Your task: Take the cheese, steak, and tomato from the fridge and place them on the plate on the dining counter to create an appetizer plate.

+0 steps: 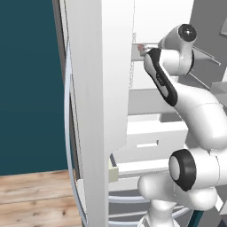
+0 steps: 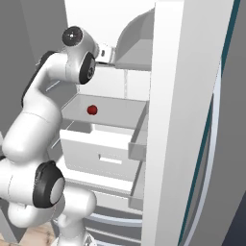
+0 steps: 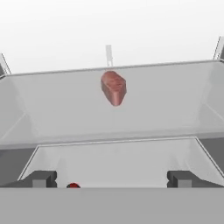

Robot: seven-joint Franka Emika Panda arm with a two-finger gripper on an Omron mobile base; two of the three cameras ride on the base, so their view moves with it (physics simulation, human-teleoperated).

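Reaching into the fridge (image 1: 97,111) is seen in the left base view: the arm is bent up toward an upper shelf, with the tall white door panel close on its left. Little side room is left there, so a wide elbow swing could be knocked against that panel. A small reddish patch, judged to be the steak (image 1: 141,48), is glimpsed at shelf height beside the hand.

From the right base view, the tomato (image 2: 92,110) is seen alone on a lower shelf (image 2: 115,113), well below the hand, with a drawer (image 2: 103,153) under it. The hand is level with the open front of the grey upper compartment, where the steak lies. The door edge on the right narrows the way out.

From the hand view, the jaws (image 3: 111,179) are spread wide with nothing between them. The steak (image 3: 113,87) lies ahead on the upper shelf, toward its back edge, roughly centred and well apart from the fingertips (image 3: 41,179). Open shelf is seen on both sides of it. A flat slab could be pushed toward the back wall if the approach is too low, or slip if pinched off-centre. The tomato (image 3: 73,185) peeks in below. The cheese cannot be made out.
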